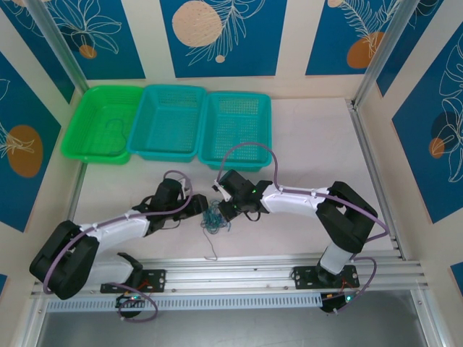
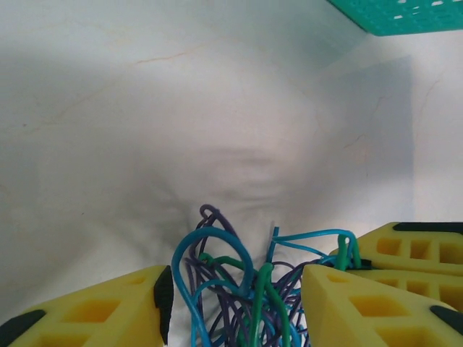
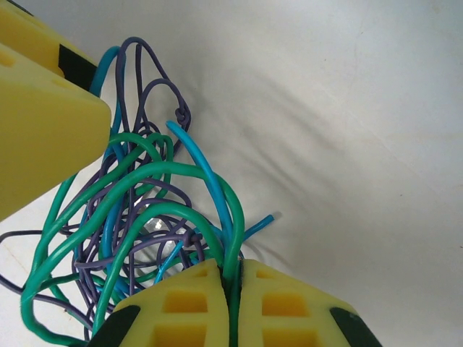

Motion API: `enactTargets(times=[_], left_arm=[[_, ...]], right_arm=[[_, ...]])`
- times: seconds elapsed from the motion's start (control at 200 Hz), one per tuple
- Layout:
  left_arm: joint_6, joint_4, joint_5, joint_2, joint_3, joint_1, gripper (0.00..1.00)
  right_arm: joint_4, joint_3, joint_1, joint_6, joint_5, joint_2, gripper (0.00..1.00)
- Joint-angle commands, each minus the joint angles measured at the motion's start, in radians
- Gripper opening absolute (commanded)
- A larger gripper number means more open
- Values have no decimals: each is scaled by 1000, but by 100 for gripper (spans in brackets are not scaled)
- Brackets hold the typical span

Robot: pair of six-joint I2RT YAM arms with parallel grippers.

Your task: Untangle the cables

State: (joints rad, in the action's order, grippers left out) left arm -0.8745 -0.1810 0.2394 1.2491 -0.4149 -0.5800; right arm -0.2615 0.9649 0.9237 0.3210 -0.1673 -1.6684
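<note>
**State, end effectors**
- L end effector: jaws apart, not clamping. In the L wrist view the cables sit in the gap between its two yellow fingers. Loops rise just ahead of the tips. Contact w/ either pad: cannot tell.
- R end effector: closed, pinching a green strand of the cables. A blue strand runs up alongside it from the same pinch point.

**Position, cables**
- Top view: clump lies on the desk, directly between the two end effectors, which face each other tip to tip.
- One thin loose strand trails from the clump toward the arm bases, behind both end effectors.
- R wrist view: green, blue & purple loops, knotted together, fan out ahead & left of the R tips, reaching the L finger at upper left.
- L wrist view: R fingers sit just beside the L right-hand finger, w/ a green loop at their tip.

**Surroundings**
- Green basket and two teal baskets side by side on the far side of the desk, well beyond both end effectors.
</note>
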Motion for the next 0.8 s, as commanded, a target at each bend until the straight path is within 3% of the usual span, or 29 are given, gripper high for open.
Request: enactTargets(times=[0.0,0.205,0.35,0.61,0.705,0.795], left_arm=[[-16,-78,37,15,9,0,50],[-19,19,-18,54,-7,1,18],[-23,88,-71,45,-1,1,0],[-1,239,-206,-105,16,38,0],[22,307,-213,-186,23,96,0],[44,366,-211,-268,32,151,0]], right_arm=[[-1,29,4,12,28,-6,0],[-5,31,6,23,15,-7,0],[-10,23,3,38,-27,-2,0],[-27,-60,-56,150,-190,60,0],[-80,-117,-142,252,-271,109,0],[-99,-196,-254,331,-271,184,0]])
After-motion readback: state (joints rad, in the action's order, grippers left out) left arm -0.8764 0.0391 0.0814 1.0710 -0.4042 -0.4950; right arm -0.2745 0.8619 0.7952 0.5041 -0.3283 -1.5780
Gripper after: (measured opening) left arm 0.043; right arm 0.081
